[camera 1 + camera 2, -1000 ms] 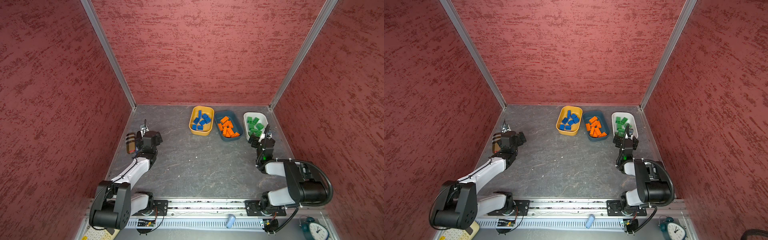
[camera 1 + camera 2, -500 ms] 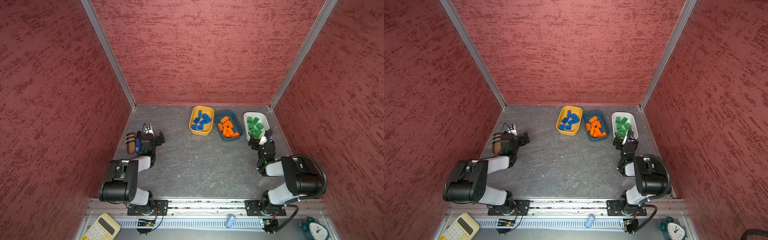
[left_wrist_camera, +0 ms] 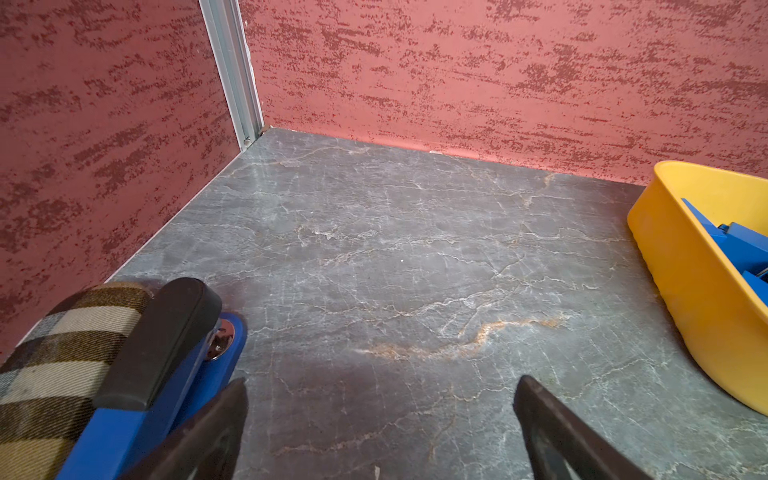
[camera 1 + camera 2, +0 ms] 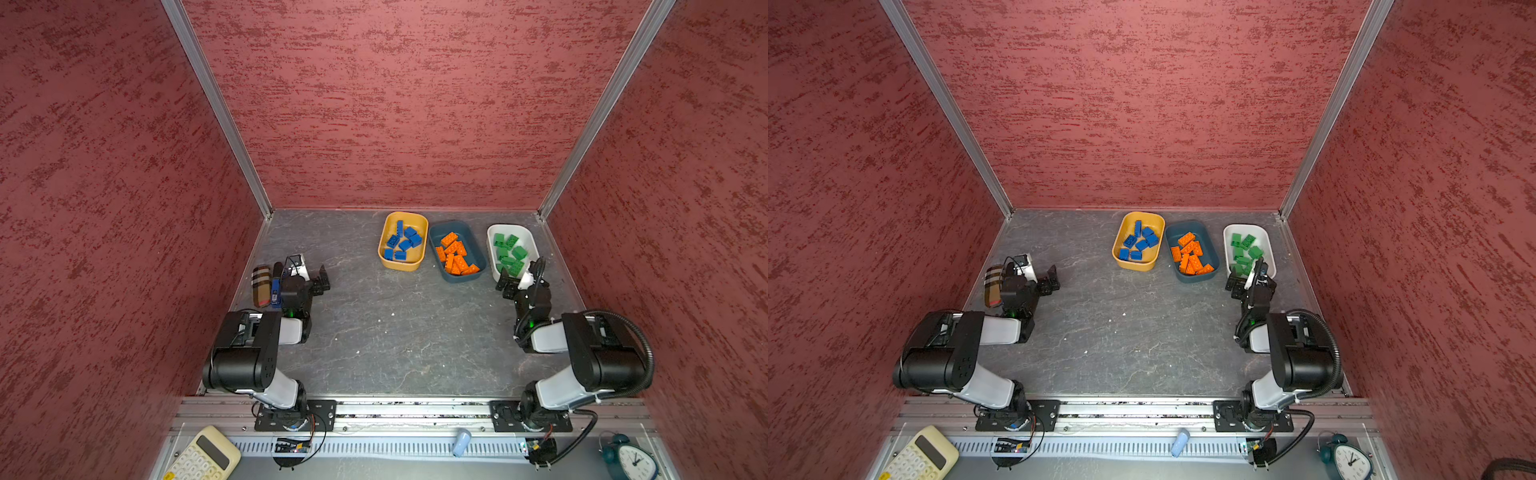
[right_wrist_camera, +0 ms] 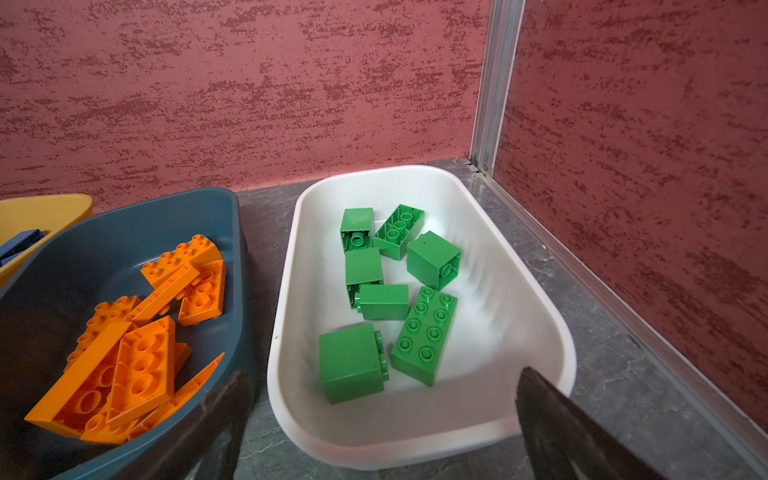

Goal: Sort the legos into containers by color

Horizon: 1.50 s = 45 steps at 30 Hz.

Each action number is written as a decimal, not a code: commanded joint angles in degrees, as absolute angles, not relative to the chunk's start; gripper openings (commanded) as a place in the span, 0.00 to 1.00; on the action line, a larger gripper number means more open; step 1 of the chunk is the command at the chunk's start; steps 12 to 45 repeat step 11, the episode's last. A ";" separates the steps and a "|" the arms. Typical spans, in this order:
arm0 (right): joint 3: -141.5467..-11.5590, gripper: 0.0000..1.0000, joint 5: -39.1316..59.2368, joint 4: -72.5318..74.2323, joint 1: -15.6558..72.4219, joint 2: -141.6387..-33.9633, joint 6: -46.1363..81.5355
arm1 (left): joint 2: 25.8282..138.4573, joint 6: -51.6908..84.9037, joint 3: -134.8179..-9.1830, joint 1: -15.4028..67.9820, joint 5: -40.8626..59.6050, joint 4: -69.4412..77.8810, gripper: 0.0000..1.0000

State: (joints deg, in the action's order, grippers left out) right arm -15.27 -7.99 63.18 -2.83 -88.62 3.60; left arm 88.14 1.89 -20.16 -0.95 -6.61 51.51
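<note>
Three containers stand in a row at the back right in both top views. Blue legos (image 4: 404, 242) lie in the yellow tub (image 4: 401, 267), orange legos (image 4: 455, 255) in the teal tub (image 4: 465, 230), and green legos (image 4: 510, 253) in the white tub (image 4: 525, 237). My right gripper (image 4: 519, 276) stands open at the near end of the white tub (image 5: 478, 232), holding nothing; its wrist view shows the green legos (image 5: 424, 334) and the orange legos (image 5: 145, 365). My left gripper (image 3: 382, 386) is open over bare floor by the left wall, left of the yellow tub (image 3: 685, 286).
A plaid case (image 4: 261, 286) and a blue stapler-like tool with a black handle (image 3: 162, 349) lie against the left wall beside the left gripper (image 4: 313, 278). A calculator (image 4: 203, 455), a pale blue cylinder (image 4: 461, 442) and a clock (image 4: 629, 457) sit at the front rail.
The left arm has folded back toward its base, elbow drawn in. The left gripper has turned and shifted slightly right. Both grippers stay open and the legos have not moved.
</note>
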 commanded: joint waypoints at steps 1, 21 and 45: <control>-16.32 0.99 -7.20 65.59 -3.01 -88.45 3.07 | 87.94 2.22 -20.58 -0.85 -7.47 53.29 0.99; -16.19 0.99 -6.86 65.58 -3.01 -88.40 2.97 | 87.97 2.17 -20.48 -0.79 -7.47 53.50 1.00; -16.19 0.99 -6.86 65.58 -3.01 -88.40 2.97 | 87.97 2.17 -20.48 -0.79 -7.47 53.50 1.00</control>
